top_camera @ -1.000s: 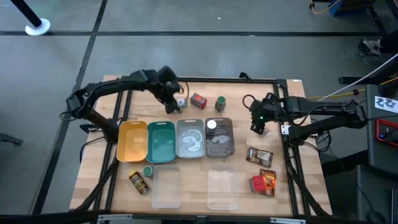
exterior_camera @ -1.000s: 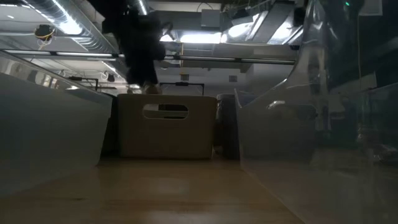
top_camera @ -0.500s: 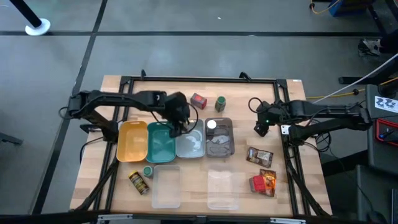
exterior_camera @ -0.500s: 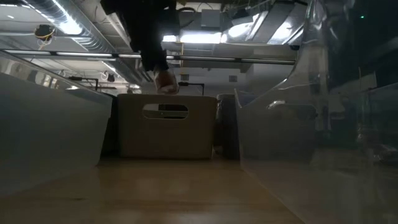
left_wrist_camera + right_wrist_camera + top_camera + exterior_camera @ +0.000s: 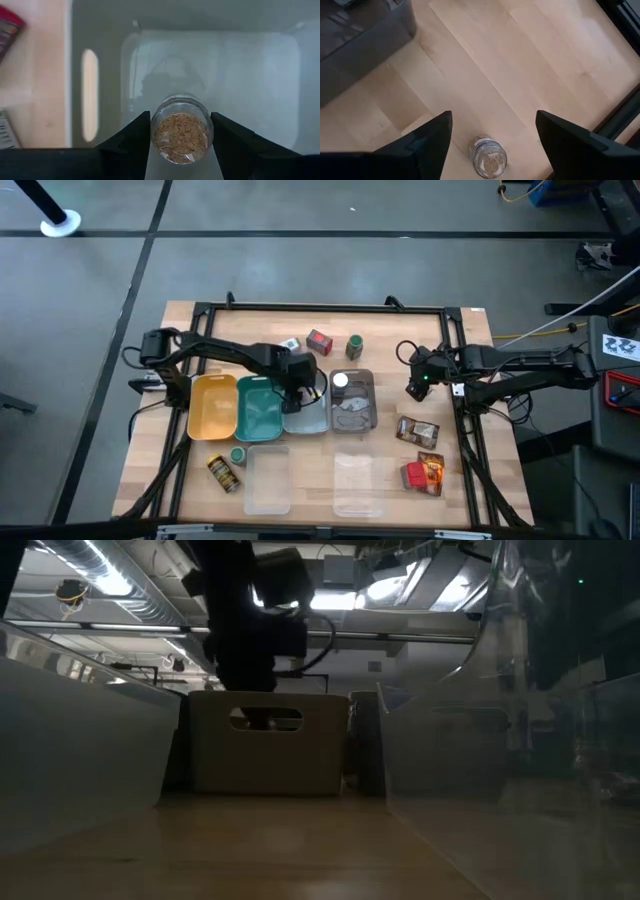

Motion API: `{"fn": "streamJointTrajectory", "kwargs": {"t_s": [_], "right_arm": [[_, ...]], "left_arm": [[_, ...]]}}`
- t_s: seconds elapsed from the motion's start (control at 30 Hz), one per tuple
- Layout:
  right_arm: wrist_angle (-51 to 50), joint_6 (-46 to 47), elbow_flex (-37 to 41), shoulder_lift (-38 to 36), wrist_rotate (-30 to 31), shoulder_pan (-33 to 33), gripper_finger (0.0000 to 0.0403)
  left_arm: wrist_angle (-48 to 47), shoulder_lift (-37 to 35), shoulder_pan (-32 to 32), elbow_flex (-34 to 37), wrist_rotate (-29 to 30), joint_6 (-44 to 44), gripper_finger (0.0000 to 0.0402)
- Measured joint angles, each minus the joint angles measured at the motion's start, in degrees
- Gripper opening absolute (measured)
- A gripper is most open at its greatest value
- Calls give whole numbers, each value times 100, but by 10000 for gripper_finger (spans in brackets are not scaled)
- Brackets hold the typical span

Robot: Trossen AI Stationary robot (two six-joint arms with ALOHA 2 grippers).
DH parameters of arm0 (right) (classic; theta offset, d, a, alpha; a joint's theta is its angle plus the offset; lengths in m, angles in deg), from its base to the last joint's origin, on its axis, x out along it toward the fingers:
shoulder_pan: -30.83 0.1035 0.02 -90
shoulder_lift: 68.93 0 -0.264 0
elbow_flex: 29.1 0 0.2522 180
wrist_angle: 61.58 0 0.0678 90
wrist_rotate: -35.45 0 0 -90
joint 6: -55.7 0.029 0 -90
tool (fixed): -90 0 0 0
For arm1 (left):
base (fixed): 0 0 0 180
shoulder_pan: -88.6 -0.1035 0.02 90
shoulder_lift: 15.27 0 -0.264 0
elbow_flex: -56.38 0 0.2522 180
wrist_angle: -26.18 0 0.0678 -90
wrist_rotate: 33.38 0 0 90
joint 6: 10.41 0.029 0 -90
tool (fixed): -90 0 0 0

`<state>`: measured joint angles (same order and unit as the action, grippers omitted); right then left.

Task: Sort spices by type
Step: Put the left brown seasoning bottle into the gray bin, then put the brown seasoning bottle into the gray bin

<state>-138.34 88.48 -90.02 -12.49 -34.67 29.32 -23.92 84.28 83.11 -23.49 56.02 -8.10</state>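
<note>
Spices are only partly sorted at this moment. Four trays stand in a row mid-table: a yellow tray (image 5: 212, 406), a teal tray (image 5: 259, 408), a light grey tray (image 5: 312, 416) and a dark grey tray (image 5: 357, 406). The dark grey tray already holds a white-capped jar (image 5: 341, 381); what else lies in it cannot be told. The yellow and teal trays appear unfilled.

The left gripper (image 5: 181, 131) hangs over the light grey tray, its fingers pinching a small clear jar (image 5: 181, 132) of tan granules from both sides. Judged from this, the step in hand is setting that jar into the light grey tray.

The right gripper (image 5: 492, 131) hovers over bare wood beside the dark grey tray, fingers spread wide, with another small jar (image 5: 489, 156) standing on the table below and between them, not gripped.

Items that appear still unsorted:
- a red box (image 5: 319, 342) and a green-capped jar (image 5: 354, 346) behind the trays, with a small item (image 5: 291, 344) beside them;
- a green-capped jar (image 5: 238, 454) and a yellow-labelled jar (image 5: 222, 472) in front of the yellow tray;
- a brown pouch (image 5: 416, 430), an orange-red pouch (image 5: 431, 467) and a second red box (image 5: 414, 475) at the right front.

Two clear plastic trays stand in front of the row.
</note>
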Motion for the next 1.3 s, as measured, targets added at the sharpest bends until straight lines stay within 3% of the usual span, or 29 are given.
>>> {"fn": "streamJointTrajectory", "kwargs": {"t_s": [0.4,0.8,1.03,1.3], "right_arm": [[42,0,2,0,-2,0,287],[41,0,1,0,-86,0,287],[40,0,2,0,-557,2,287],[-19,56,2,0,-340,0,287]], "left_arm": [[59,239,31,-17,194,264,174],[-25,279,26,11,190,199,252],[-290,268,28,-222,183,194,254],[-762,266,26,-751,172,420,255]]}}
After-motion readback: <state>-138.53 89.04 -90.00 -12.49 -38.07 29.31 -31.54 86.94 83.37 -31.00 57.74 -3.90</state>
